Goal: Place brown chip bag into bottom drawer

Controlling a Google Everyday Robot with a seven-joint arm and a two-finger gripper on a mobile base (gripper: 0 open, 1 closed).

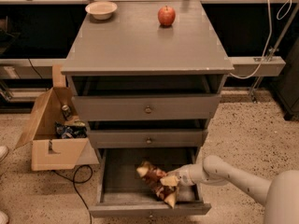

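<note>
The bottom drawer (117, 196) of the grey cabinet is pulled open toward me. The brown chip bag (156, 182), dark brown with pale yellow ends, lies inside it at the right front, tilted from upper left to lower right. My gripper (177, 181) reaches in from the right over the drawer's side and is at the bag's right end, touching it. The white arm (229, 171) runs out to the lower right. The two grey drawers above are closed.
A white bowl (101, 9) and a red apple (166, 16) stand on the cabinet top (140, 45). An open cardboard box (51, 129) with items sits on the floor to the left, with a black cable (77, 178) beside it.
</note>
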